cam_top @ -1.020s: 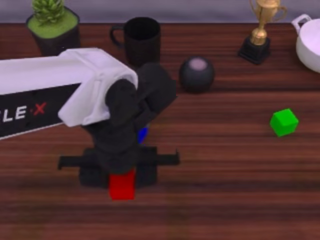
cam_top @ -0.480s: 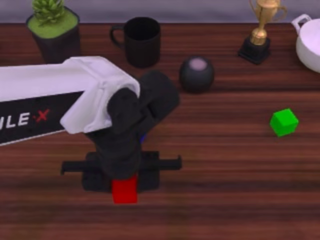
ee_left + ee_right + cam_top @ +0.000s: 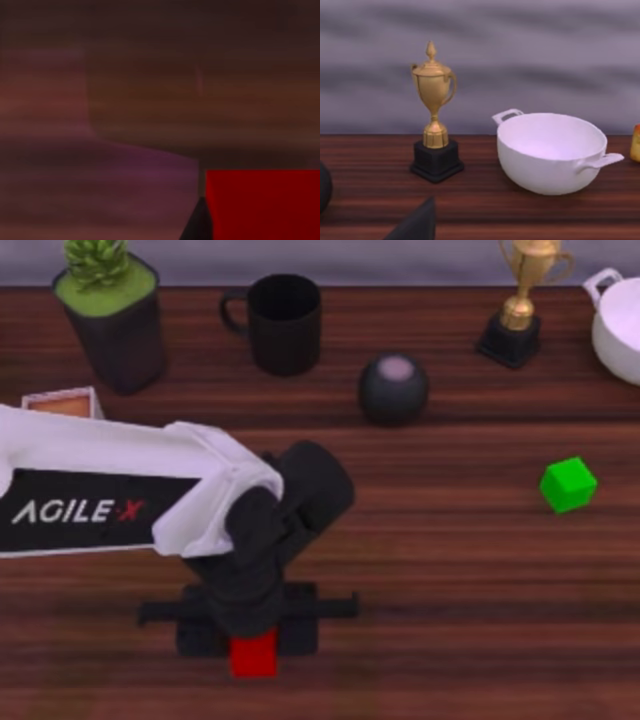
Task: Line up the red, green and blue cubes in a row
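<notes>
Left arm [image 3: 120, 505] reaches over table's near-centre w/ left gripper [image 3: 252, 645] pinching red cube [image 3: 253, 653] low by the front edge. Green cube [image 3: 568, 484] sits well apart at right; blue cube hidden. Right arm out of the top view, fingers can't tell. Step: placing red. Next prob: set down, let go.

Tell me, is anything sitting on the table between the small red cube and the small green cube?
No. In the top view, only bare dark wooden tabletop separates the small red cube from the small green cube.

A rendered tabletop scene, home-like: a dark wooden table [image 3: 470, 570] carries a potted succulent [image 3: 108, 302], black mug [image 3: 280, 322], gold trophy [image 3: 522, 302] and white pot [image 3: 551, 152] (backdrop is plain grey).
</notes>
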Available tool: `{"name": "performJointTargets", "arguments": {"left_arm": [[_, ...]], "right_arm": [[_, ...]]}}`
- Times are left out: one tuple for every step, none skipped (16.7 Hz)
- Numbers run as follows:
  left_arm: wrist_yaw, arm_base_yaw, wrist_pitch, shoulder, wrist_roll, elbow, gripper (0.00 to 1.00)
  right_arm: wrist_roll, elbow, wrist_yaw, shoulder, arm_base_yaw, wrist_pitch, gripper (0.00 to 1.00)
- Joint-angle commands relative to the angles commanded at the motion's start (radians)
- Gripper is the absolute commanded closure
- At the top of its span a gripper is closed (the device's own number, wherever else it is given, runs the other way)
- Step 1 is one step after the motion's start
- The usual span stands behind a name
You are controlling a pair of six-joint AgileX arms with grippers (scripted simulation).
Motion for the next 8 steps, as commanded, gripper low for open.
{"name": "performJointTargets", "arguments": {"left_arm": [[0.000,0.000,0.000,0.000,0.000,0.000,1.00],[0.000,0.000,0.000,0.000,0.000,0.000,1.00],[0.000,0.000,0.000,0.000,0.000,0.000,1.00],[0.000,0.000,0.000,0.000,0.000,0.000,0.92],[0.000,0.000,0.000,0.000,0.000,0.000,0.85],[0.000,0.000,0.000,0.000,0.000,0.000,0.77],[0.000,0.000,0.000,0.000,0.000,0.000,0.70],[0.000,0.000,0.000,0.000,0.000,0.000,0.62]], "right_arm": [[0.000,0.000,0.000,0.000,0.000,0.000,0.00],[0.000,0.000,0.000,0.000,0.000,0.000,0.00],[0.000,0.000,0.000,0.000,0.000,0.000,0.00],[0.000,0.000,0.000,0.000,0.000,0.000,0.00],[0.000,0.000,0.000,0.000,0.000,0.000,0.00],[0.000,0.000,0.000,0.000,0.000,0.000,0.00],[0.000,0.000,0.000,0.000,0.000,0.000,0.00],[0.000,0.000,0.000,0.000,0.000,0.000,0.00]]}}
